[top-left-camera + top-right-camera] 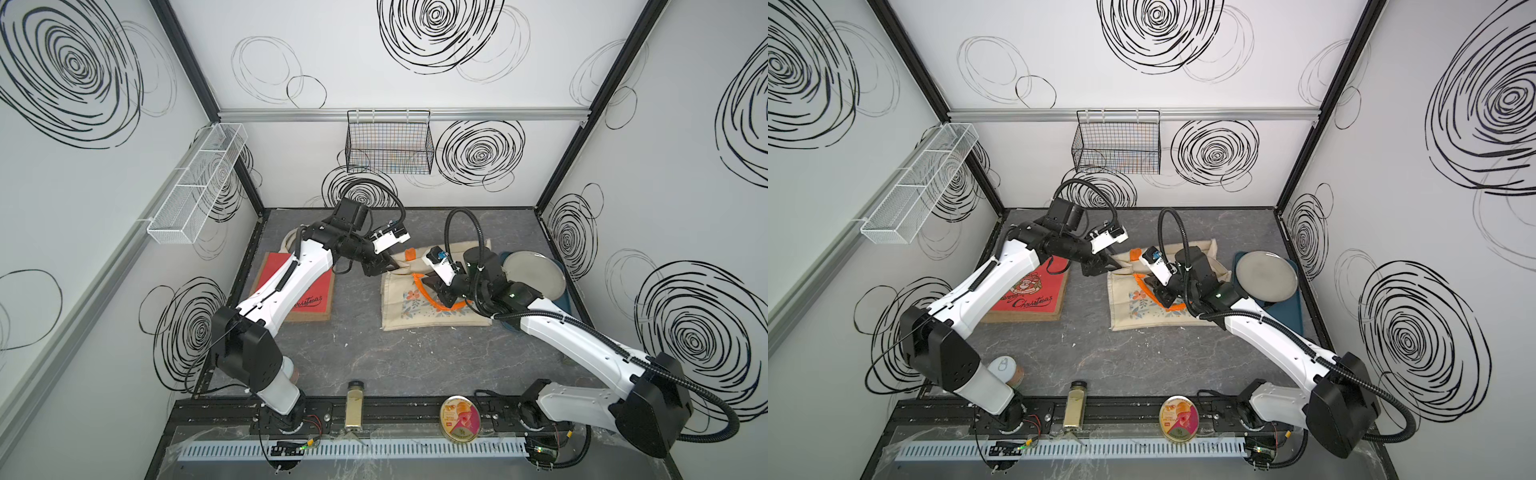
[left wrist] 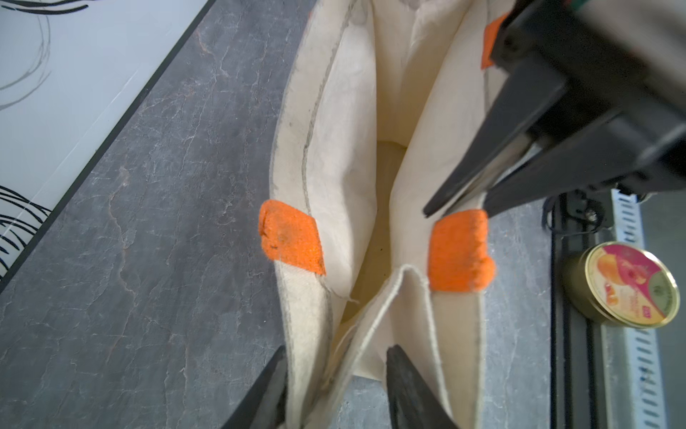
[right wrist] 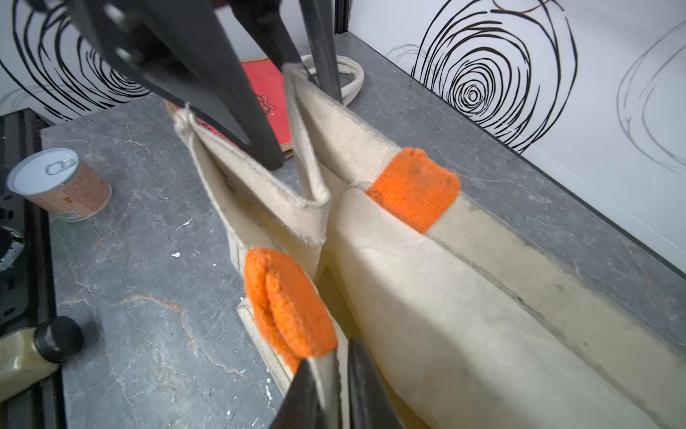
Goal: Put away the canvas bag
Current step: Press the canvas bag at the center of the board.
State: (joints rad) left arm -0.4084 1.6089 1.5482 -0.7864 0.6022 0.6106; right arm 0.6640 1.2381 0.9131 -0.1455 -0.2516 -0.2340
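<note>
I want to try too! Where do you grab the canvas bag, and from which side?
I'd grab the canvas bag by its hem, beside an orange handle patch, coming in from the open mouth end with one finger inside and one outside. The mouth gapes there, so the hem stands free as a thin edge. The rest is broad cloth, with nothing to pinch.

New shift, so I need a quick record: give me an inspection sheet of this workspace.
Surface: grey marbled table, few white flecks.
Job's things: canvas bag on table, mouth parted, orange handles.
Clutter: red Christmas bag, spice jar, tin, can, plate on blue tray.
Grippers: left gripper open, straddling the bag's rim; right gripper jaws nearly together at rim, grip unclear.
Cables: black hoses arch over both wrists.
Surroundings: black wire basket, white mesh shelf, on walls.
</note>
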